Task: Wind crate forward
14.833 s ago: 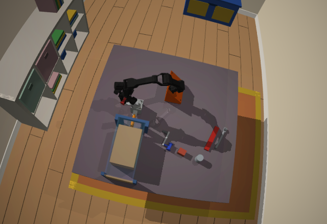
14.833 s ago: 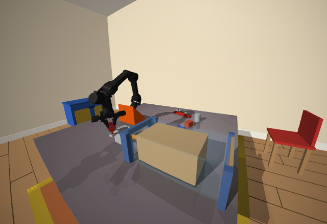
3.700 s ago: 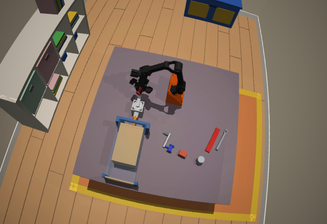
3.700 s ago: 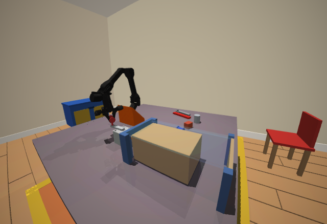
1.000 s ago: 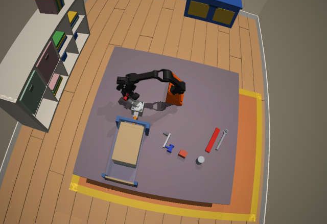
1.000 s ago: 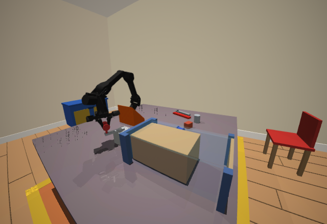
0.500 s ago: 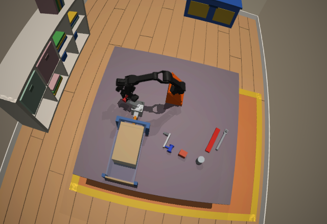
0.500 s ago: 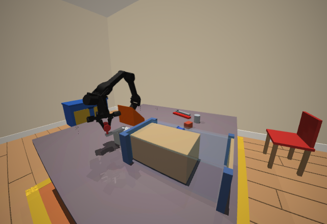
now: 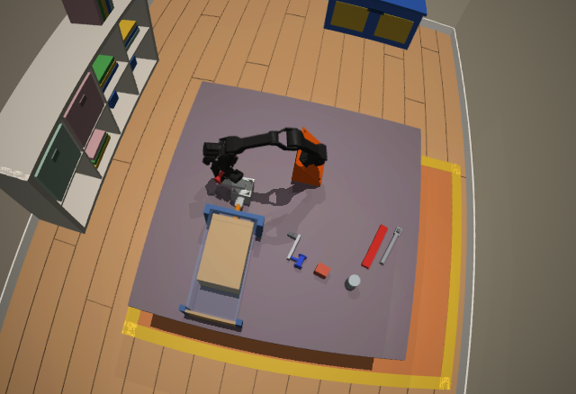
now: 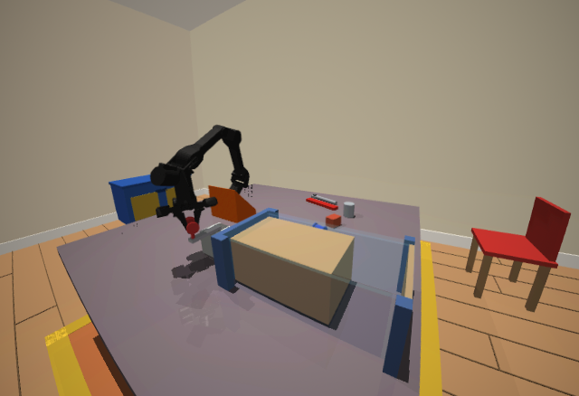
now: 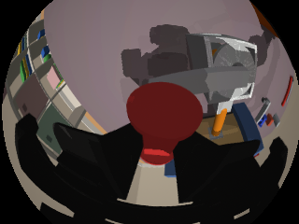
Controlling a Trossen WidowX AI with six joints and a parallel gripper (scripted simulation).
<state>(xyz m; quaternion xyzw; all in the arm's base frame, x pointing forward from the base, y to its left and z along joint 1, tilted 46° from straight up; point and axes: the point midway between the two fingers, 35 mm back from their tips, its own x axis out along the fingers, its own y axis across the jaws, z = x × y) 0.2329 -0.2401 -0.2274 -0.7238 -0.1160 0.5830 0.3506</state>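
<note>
My gripper (image 9: 224,176) (image 10: 190,221) (image 11: 160,121) is shut on the red knob (image 9: 218,177) (image 10: 192,226) (image 11: 164,109) of the winch handle. The handle's grey arm (image 11: 187,80) reaches over the top of the winch (image 9: 242,190) (image 10: 213,243) (image 11: 198,50); its key end in the hole is hidden. An orange strap (image 9: 238,208) (image 11: 220,121) runs from the winch to the crate. The tan crate (image 9: 225,252) (image 10: 289,240) sits flat inside the clear-panelled cubby. Its front is at or very near the blue frame (image 9: 235,213) (image 10: 224,260) (image 11: 248,126); contact cannot be told.
A white tool with a grey end (image 9: 293,246), a blue tool (image 9: 300,260), a red block (image 9: 321,270) (image 10: 333,220) and a grey cylinder (image 9: 353,281) (image 10: 348,209) lie beside the cubby. Farther off are a red bar (image 9: 374,246) and a grey wrench (image 9: 390,247). An orange wedge (image 10: 229,204) stands by the arm's base.
</note>
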